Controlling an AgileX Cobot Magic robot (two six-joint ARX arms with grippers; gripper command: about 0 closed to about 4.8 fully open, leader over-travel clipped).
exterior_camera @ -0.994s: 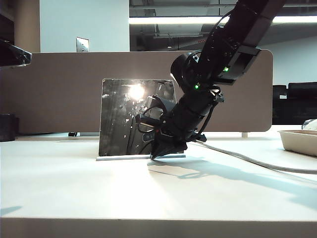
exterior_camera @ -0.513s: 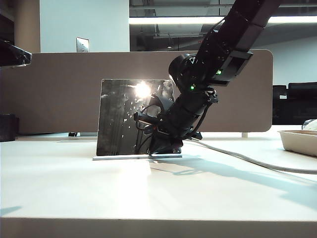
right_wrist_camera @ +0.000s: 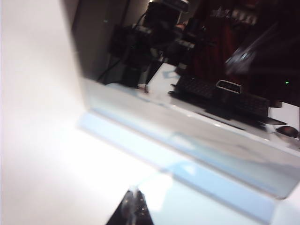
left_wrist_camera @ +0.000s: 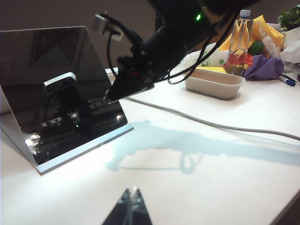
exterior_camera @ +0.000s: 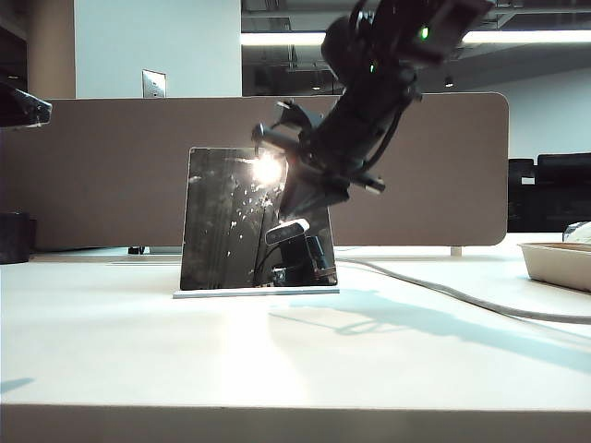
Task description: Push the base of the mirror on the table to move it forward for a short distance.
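r claw [exterior_camera: 300, 198] together, in front of mirror [exterior_camera: 231, 221] | l claw [left_wrist_camera: 132, 199] together, well above table [exterior_camera: 295, 351]

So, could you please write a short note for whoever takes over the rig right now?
Left hand: shut, empty, well above the table, well short of the mirror.
Right hand: shut, empty, in the air in front of the glass, clear of the base.
The mirror stands upright on its base near the middle of the table.
Done: the push seems made. The base has shifted slightly since a second ago, and the right hand has come up off it.
Left: probably only to draw the right arm back. Check that the move was enough.
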